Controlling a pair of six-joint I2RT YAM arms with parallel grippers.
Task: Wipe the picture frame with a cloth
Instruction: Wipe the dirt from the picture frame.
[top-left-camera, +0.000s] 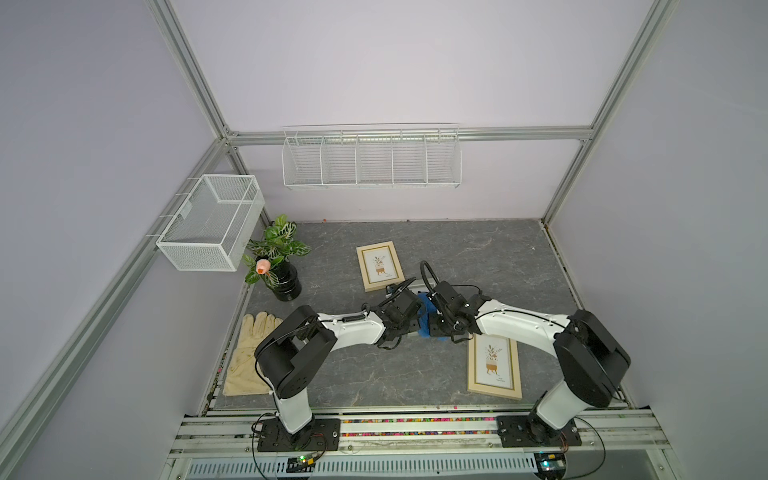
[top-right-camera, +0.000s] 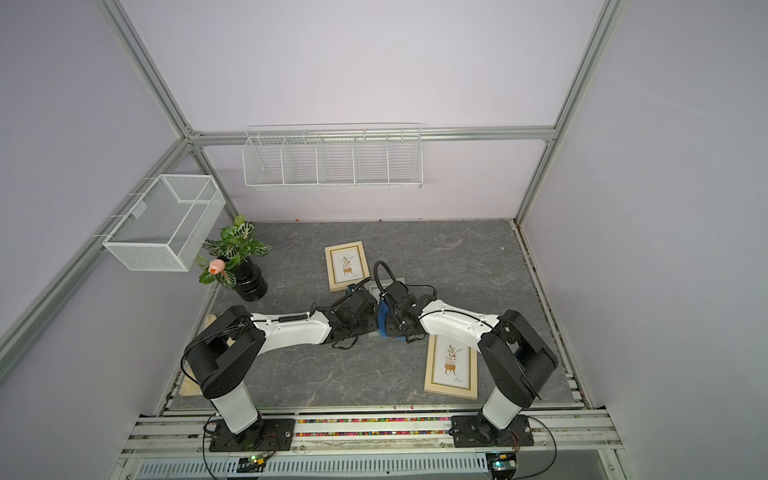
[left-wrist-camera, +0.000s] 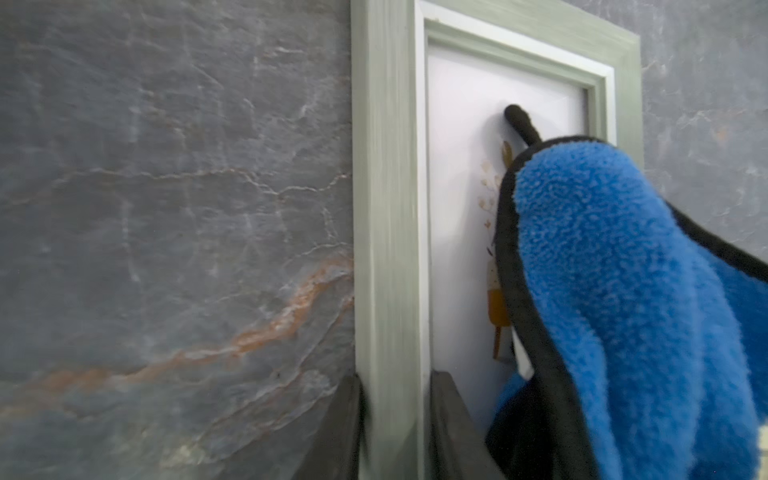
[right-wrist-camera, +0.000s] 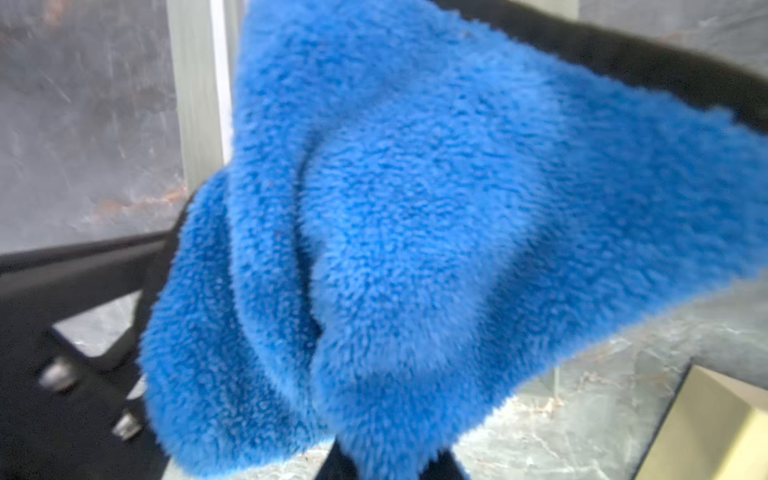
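Bunching the royal-blue cloth (right-wrist-camera: 415, 208), closest to the lens, in tightly clenched right fingers (right-wrist-camera: 343, 467). Draping its folds over the glass (left-wrist-camera: 457, 166) of the grey-green picture frame (left-wrist-camera: 386, 208), sitting mid-way across the worktop (top-left-camera: 478, 257) between both arms. Pinching that frame's long rail between the left fingers (left-wrist-camera: 453, 432), grasping it from both sides. Leaving one wooden frame (top-left-camera: 379, 266) at 11 o'clock of it and another wooden frame (top-left-camera: 494, 365) at 5 o'clock untouched. Judging the step: wiping under way, glass partly covered. Calling next for dragging the cloth across the bare glass and rails, pressing lightly, bracing the frame against sliding.
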